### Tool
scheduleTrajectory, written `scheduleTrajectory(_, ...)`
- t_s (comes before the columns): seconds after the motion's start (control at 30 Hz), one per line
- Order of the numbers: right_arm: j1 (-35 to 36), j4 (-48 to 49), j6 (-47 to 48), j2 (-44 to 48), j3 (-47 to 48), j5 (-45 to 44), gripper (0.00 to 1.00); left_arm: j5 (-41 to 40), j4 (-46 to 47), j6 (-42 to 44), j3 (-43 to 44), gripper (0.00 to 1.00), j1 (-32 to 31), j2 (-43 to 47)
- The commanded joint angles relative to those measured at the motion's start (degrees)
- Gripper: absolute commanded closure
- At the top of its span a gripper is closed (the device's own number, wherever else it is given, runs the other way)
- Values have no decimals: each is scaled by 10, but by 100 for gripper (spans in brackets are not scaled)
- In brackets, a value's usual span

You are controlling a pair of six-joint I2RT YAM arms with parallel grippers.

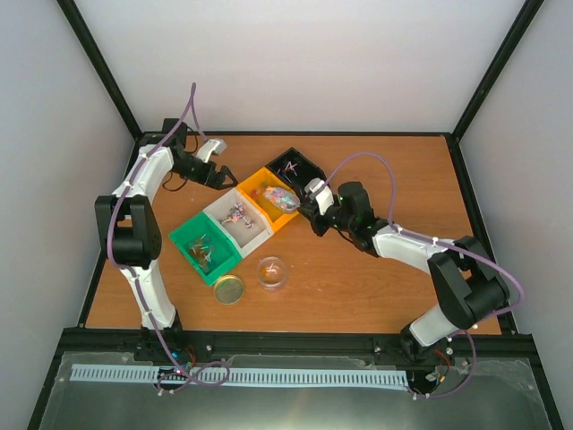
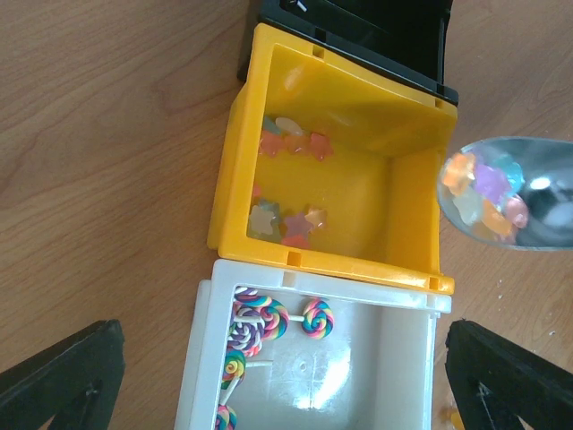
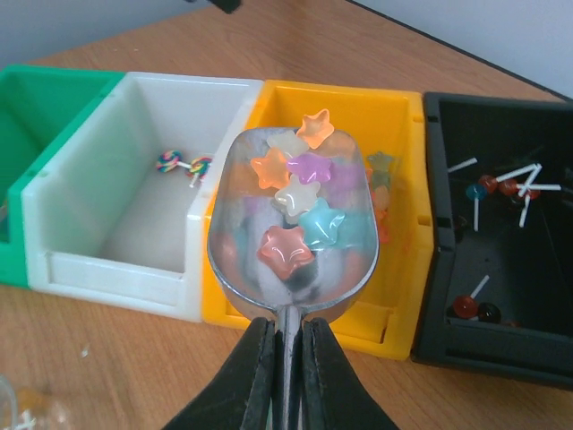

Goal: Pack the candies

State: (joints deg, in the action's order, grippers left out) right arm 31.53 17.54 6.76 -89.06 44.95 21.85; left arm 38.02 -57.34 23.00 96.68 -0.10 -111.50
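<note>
I'm getting bright, even light coming from above, and the bins (image 1: 260, 244) are casting only soft, short shadows. The scoop (image 3: 235, 242) is throwing glare and smeared reflections. In the left wrist view, my near fingers (image 2: 63, 376) are blurring out of focus at the bottom corners.

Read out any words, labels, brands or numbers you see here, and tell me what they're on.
None readable: no text shows on the green bin, white bin, yellow bin, black bin, scoop or gold lid. The lid is too small to rule out fine print.
</note>
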Motion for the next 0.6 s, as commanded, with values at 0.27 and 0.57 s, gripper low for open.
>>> scheduleTrajectory(0.27, -7, -155, 192, 83, 30, 204, 97, 36, 24, -4, 12, 0, 2, 17)
scheduleTrajectory(0.57, -9, -269, 321, 125, 10, 317, 97, 74, 58, 0, -40, 0, 3, 52)
